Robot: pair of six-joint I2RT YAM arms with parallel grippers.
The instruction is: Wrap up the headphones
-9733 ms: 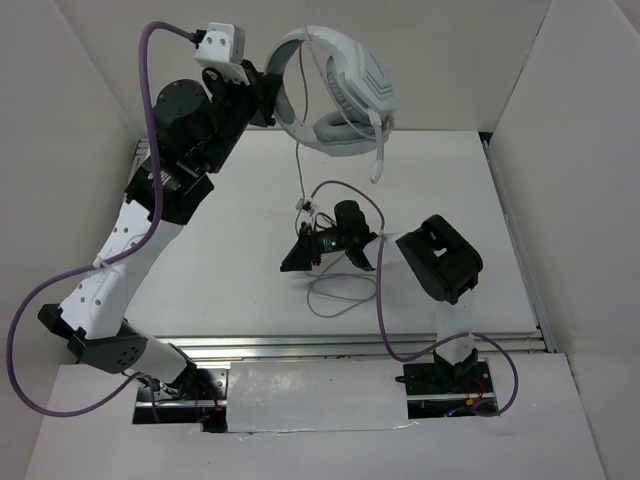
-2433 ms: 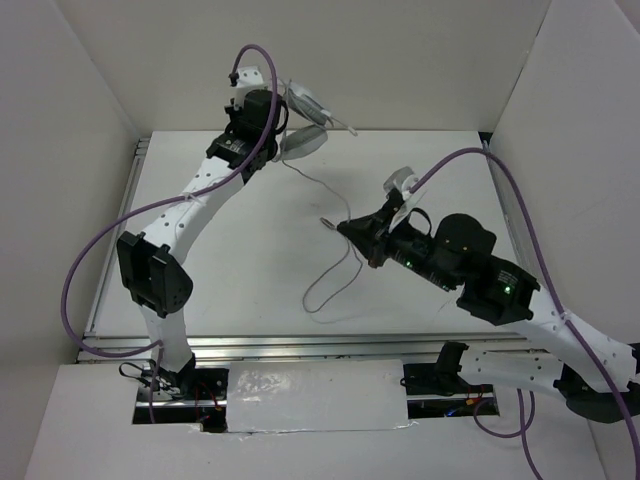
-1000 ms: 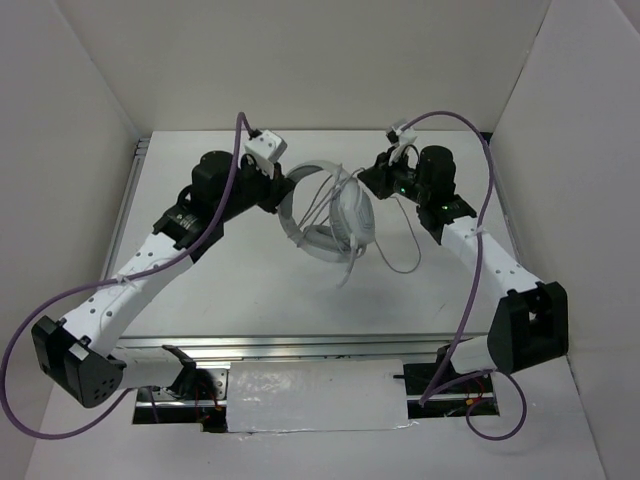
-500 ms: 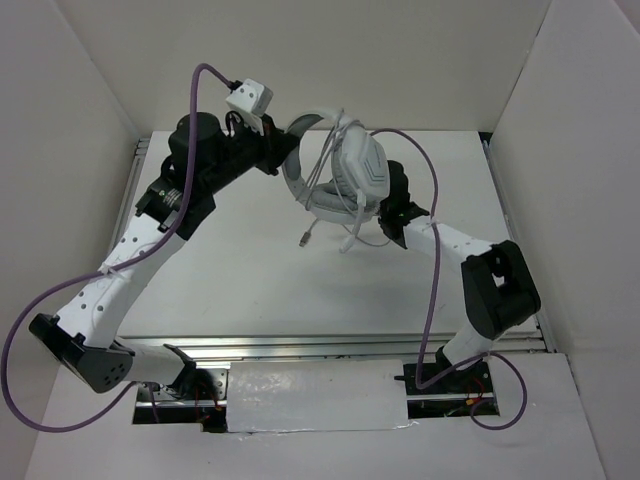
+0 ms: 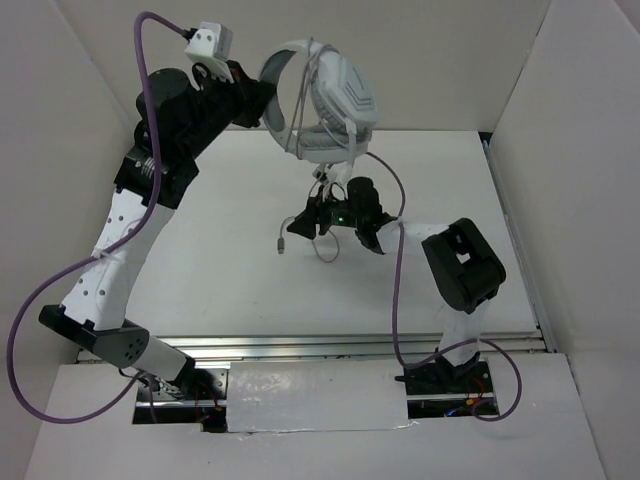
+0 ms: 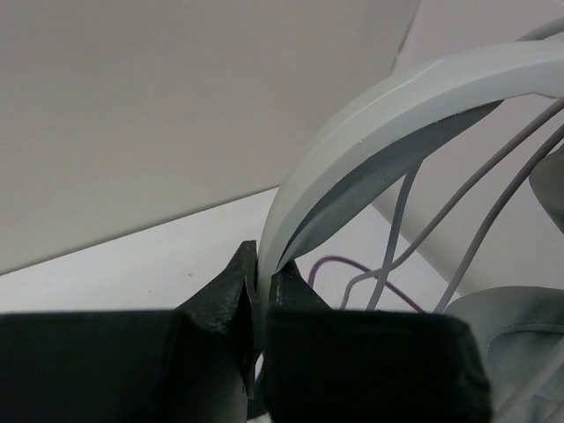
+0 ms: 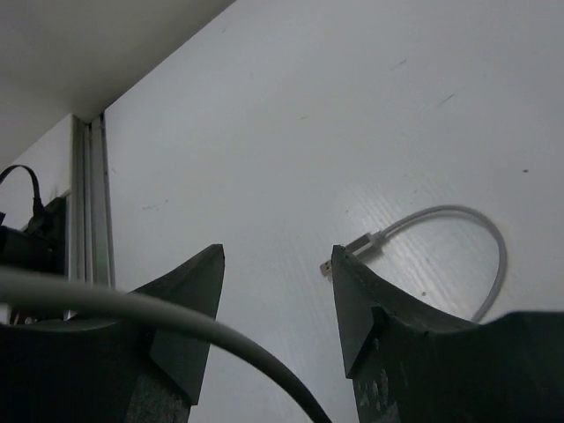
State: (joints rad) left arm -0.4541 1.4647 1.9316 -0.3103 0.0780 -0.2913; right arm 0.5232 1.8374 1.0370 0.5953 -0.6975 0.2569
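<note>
Headphones were way up off the table in the top view, hanging by the headband from my left hand. My right hand sat low, just under the ear cup. The thin grey cable trailed out to the left of it and ended in the plug down on the table.

Left wrist cam: both fingers were pinched tight on the edge of the headband, which curved up and off to the right. A few strands of cable hung behind the band.

Right wrist cam: fingers stood apart with nothing between the tips. One grey strand ran across my left finger and dropped down between the two, close to the camera. Past the gap I could see the plug lying on the table, its cable curling round to the right.
</note>
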